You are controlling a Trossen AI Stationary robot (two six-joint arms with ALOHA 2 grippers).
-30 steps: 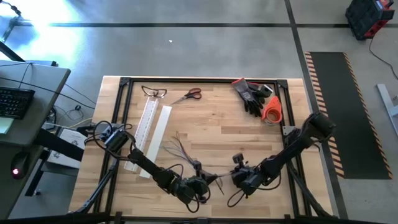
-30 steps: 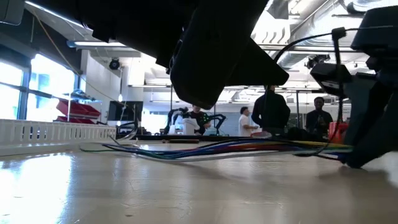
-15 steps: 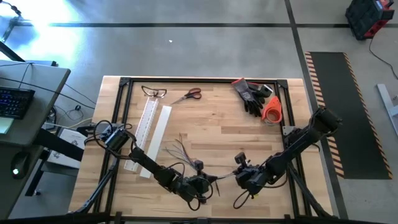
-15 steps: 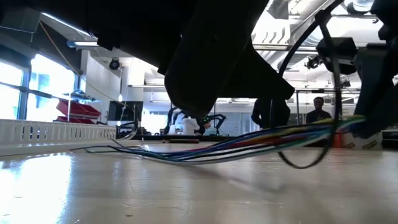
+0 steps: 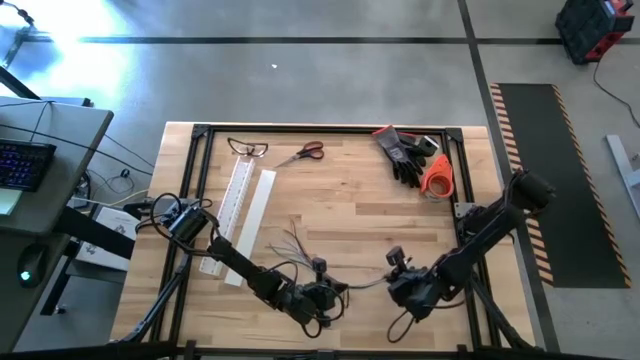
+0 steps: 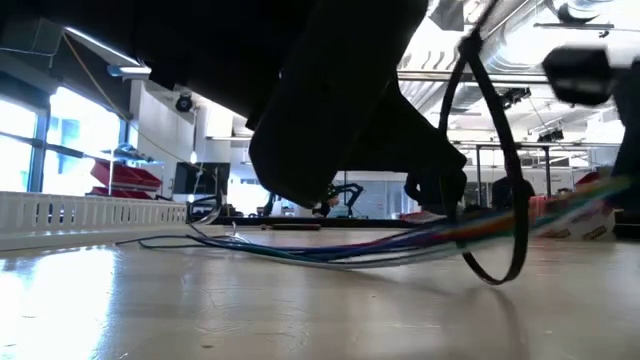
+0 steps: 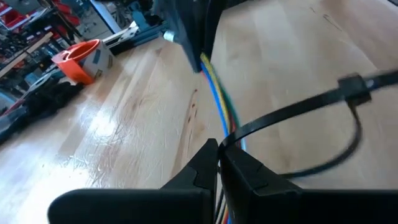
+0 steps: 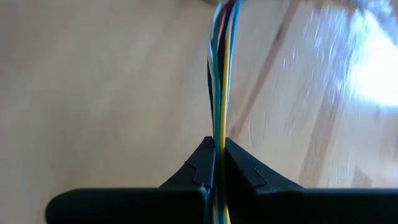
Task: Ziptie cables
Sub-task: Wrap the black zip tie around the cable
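Observation:
The cables (image 5: 297, 243), a thin bundle of blue, yellow, green and dark wires, lie fanned out on the wooden table at their far-left end and run to the near right. My right gripper (image 5: 393, 283) is shut on their other end, which is raised off the table in the low view (image 6: 560, 210). A black zip tie (image 7: 298, 109) forms a wide loop around the bundle (image 6: 505, 200). My left gripper (image 5: 325, 293) is shut on its strap, close beside the cables (image 7: 217, 93). My left gripper pinches the zip tie's strap (image 7: 231, 138) between its two fingertips. The strap runs out from there to the tie's head (image 7: 351, 84) and curves back in an open loop. The cables pass just under the fingertips; whether they touch I cannot tell. My right gripper pinches the cable bundle (image 8: 219, 132) between its two fingers, near the bundle's near-right end. The fingers slant down from above, and the wires run straight on past the fingertips. The held end is lifted clear; the far end (image 6: 170, 240) rests on the table.
A white slotted channel (image 5: 237, 200) and its flat cover (image 5: 257, 212) lie at the left. Glasses (image 5: 248, 148) and scissors (image 5: 305, 152) sit at the far edge, black gloves (image 5: 405, 152) and an orange tape roll (image 5: 437, 176) at the far right. People stand in the room behind.
My right gripper has risen and gone toward the table's near right, lifting its end of the cables off the table. The bundle has been drawn along after it, its fanned end sliding a little to the right. The zip tie loop now hangs around the raised bundle.

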